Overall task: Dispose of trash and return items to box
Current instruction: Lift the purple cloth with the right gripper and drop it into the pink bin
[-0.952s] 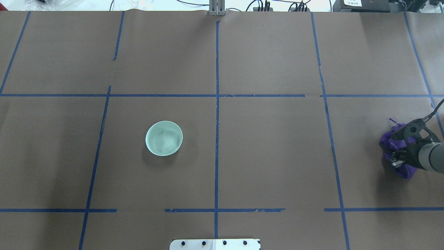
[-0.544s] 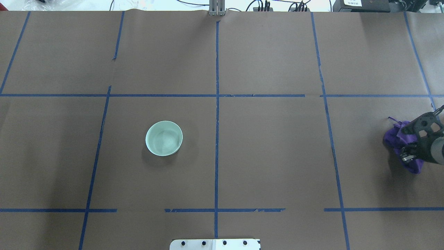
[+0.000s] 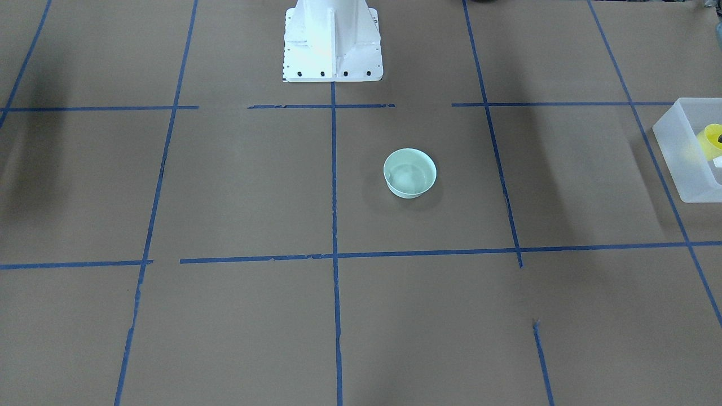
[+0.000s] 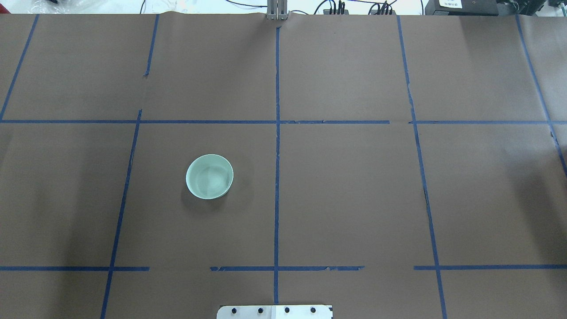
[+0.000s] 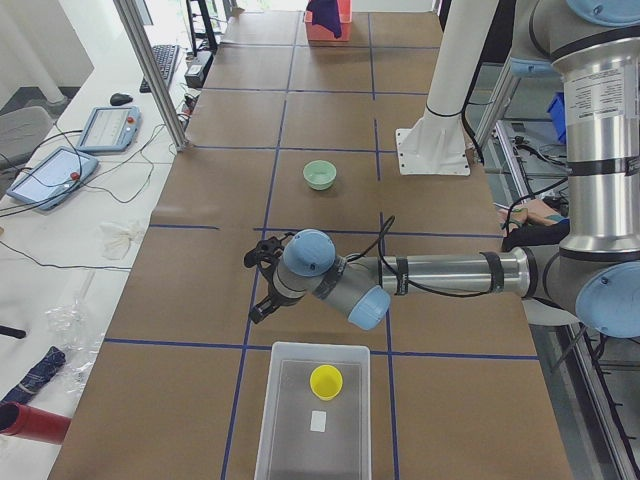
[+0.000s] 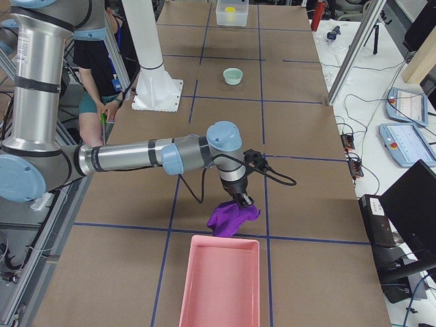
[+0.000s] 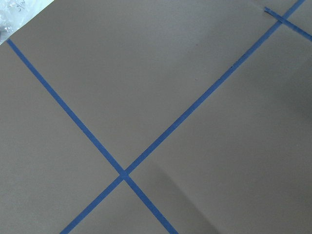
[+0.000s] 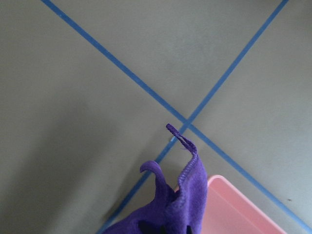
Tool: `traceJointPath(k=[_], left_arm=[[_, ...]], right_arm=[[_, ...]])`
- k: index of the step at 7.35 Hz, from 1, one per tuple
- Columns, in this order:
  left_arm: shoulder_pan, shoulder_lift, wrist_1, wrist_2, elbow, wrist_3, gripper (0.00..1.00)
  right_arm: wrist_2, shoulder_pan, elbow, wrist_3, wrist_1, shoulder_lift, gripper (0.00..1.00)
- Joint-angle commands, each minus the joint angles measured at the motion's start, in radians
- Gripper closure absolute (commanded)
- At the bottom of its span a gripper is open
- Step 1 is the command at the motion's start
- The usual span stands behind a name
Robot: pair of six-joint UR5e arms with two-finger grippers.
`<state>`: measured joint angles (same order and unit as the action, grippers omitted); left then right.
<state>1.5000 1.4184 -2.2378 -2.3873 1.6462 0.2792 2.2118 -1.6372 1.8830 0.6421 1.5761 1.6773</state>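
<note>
1. The tabletop [image 4: 354,199] in the overhead view now carries only the bowl. The right gripper [image 6: 242,201] and the purple cloth [image 6: 231,216], at that view's right edge half a second ago, have left its frame. I judge the trash is on its way to disposal.
2. The box [image 5: 268,420] lies just beyond the left gripper [image 5: 256,314], on the side away from the bowl. The left side view shows most of the box; the front-facing view catches one corner.
3. The pink bin [image 6: 221,286] sits just ahead of and below the right gripper. The overhead view misses it completely, and the right wrist view shows only one corner.
4. The cloth hangs from the right gripper, its low end near the bin's rim and not yet inside. The left gripper is spread open, and the right one is pressed together on the cloth.
5. The bowl [image 4: 209,176] stands upright and well apart from both grippers, closer to the left one. It is still to be returned.
6. The yellow cup [image 5: 325,381] already sits inside the box, near the left gripper.
</note>
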Motion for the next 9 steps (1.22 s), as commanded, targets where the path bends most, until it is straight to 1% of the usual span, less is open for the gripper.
traceJointPath(k=[1, 2, 3, 4, 5, 6, 7, 8, 9], left_arm=[[-0.001, 0.001, 0.0, 0.0, 0.017, -0.032, 0.0], [-0.004, 0.002, 0.0, 0.005, 0.029, -0.063, 0.0], [-0.006, 0.019, 0.0, 0.025, 0.035, -0.095, 0.0], [-0.009, 0.03, 0.0, 0.028, 0.038, -0.136, 0.0], [-0.038, 0.031, 0.001, 0.028, 0.094, -0.263, 0.0], [-0.103, 0.031, 0.003, 0.031, 0.156, -0.407, 0.0], [-0.191, 0.034, 0.003, 0.095, 0.225, -0.58, 0.0], [-0.29, 0.045, 0.003, 0.144, 0.271, -0.745, 0.0], [-0.353, 0.078, 0.003, 0.172, 0.288, -0.876, 0.0]], right_arm=[[0.005, -0.22, -0.19, 0.401, 0.209, -0.148, 1.0], [0.003, -0.257, -0.322, 0.489, 0.165, -0.181, 1.0], [0.003, -0.263, -0.429, 0.484, 0.071, -0.15, 0.8], [0.025, -0.263, -0.493, 0.411, -0.011, -0.108, 0.01], [0.155, -0.263, -0.481, 0.19, -0.077, -0.035, 0.0], [0.216, -0.259, -0.457, -0.007, -0.188, 0.017, 0.0], [0.221, -0.234, -0.456, -0.201, -0.349, 0.039, 0.0], [0.218, -0.195, -0.456, -0.346, -0.448, 0.059, 0.0], [0.217, -0.158, -0.456, -0.44, -0.493, 0.064, 0.0]])
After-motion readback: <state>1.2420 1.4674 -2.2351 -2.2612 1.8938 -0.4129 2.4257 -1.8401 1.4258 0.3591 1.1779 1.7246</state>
